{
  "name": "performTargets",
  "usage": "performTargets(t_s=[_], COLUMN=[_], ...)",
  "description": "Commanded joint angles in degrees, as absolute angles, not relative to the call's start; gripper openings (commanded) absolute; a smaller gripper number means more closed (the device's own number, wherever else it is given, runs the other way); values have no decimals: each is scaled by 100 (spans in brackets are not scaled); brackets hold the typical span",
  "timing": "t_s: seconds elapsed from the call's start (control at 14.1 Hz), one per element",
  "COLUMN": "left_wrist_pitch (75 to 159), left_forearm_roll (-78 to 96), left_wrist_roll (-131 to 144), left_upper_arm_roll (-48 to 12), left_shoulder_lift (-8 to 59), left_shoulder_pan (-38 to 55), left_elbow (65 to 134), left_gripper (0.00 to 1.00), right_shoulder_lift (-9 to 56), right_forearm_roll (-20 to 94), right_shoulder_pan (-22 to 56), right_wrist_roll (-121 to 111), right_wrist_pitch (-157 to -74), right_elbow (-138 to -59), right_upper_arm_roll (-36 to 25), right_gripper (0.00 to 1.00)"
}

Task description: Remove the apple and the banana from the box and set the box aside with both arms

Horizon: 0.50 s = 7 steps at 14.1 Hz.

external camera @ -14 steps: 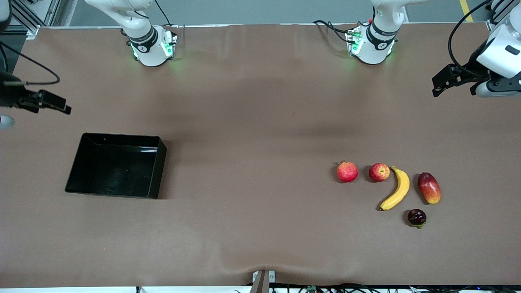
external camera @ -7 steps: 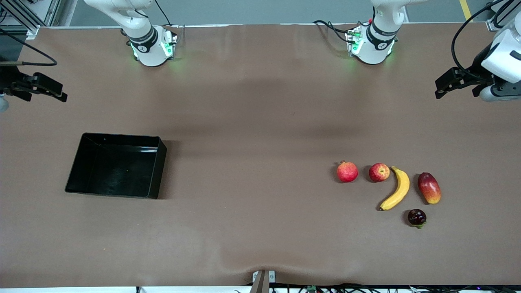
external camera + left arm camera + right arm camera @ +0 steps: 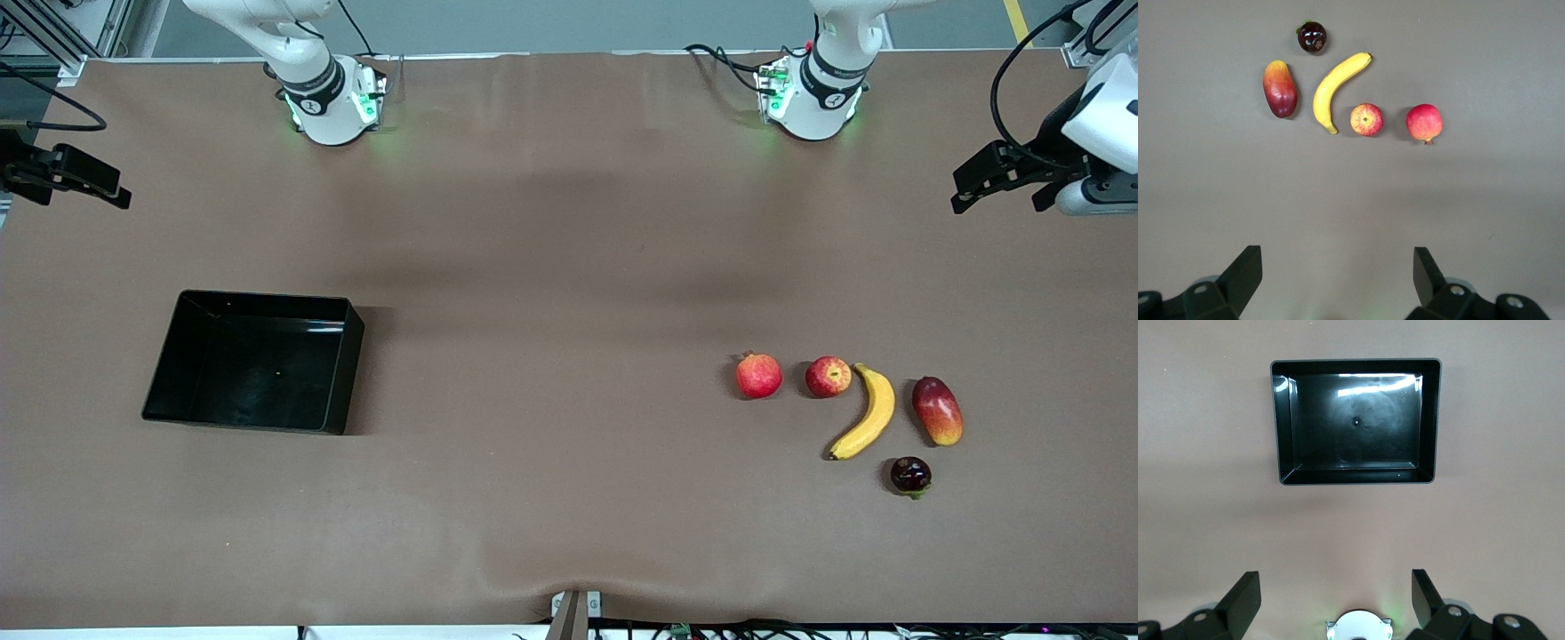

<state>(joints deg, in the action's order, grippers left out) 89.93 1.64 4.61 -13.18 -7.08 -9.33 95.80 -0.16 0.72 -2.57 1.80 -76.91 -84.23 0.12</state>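
The black box (image 3: 352, 369) sits empty toward the right arm's end of the table and also shows in the right wrist view (image 3: 1432, 420). The yellow banana (image 3: 869, 412) and the red apple (image 3: 828, 376) lie side by side toward the left arm's end, and both show in the left wrist view: banana (image 3: 1335, 90), apple (image 3: 1367, 120). My left gripper (image 3: 996, 201) hangs open and empty in the air at the left arm's end of the table, its fingers wide apart (image 3: 1336, 270). My right gripper (image 3: 78, 188) hangs open and empty at the right arm's end (image 3: 1335, 590).
A round red fruit (image 3: 758, 375) lies beside the apple. A red-yellow mango (image 3: 937, 410) lies beside the banana. A small dark fruit (image 3: 910, 475) lies nearer to the front camera. The arm bases (image 3: 333, 102) (image 3: 811, 98) stand at the table's back edge.
My right gripper has drawn back toward the robots' edge of the table; the left one has not moved. The fruits and box have not moved.
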Motion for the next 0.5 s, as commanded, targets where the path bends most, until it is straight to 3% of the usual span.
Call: performTargets(t_s=[0.0,0.43], left_wrist_pitch=[8895,8790], left_forearm_roll=[211,-227], left_wrist_roll=[404,422], left_upper_arm_roll=[-1318,-1371], left_shoulder_lift=[-668,-650], left_shoulder_pan=[-984,-967], left_elbow=[9343,9325], left_gripper=[100,100], right_shoulder_lift=[-79,-79], right_forearm_roll=[0,53], right_shoulder_pan=[-211,-237], right_wrist_roll=[202,193], right_wrist_pitch=[-7708,-7699], right_elbow=[-8420,-8411], right_upper_arm_roll=[-26,-44], right_gripper=[100,100])
